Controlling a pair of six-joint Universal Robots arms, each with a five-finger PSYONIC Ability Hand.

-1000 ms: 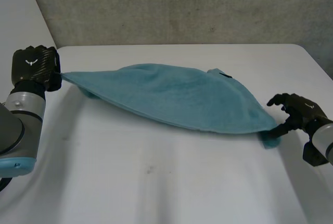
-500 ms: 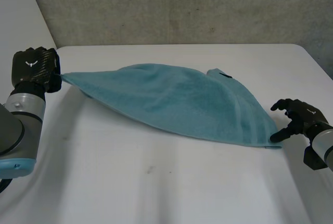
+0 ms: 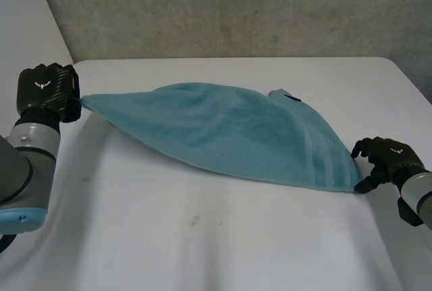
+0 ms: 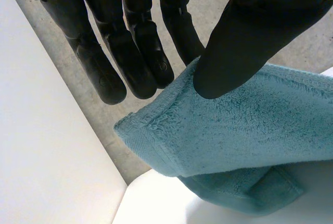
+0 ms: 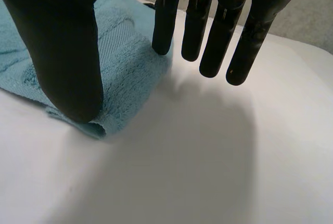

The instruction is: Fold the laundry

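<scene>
While my left hand [image 3: 44, 92] pinches one corner of the teal towel [image 3: 229, 125] between thumb and fingers at the left edge of the white surface [image 3: 202, 237], my right hand [image 3: 386, 159] moves in, partly open, to grasp the opposite corner. Its thumb [image 5: 62, 52] is over the cloth, and its straight fingers [image 5: 208, 31] are spread above bare surface beside it. The towel stretches between both hands.
</scene>
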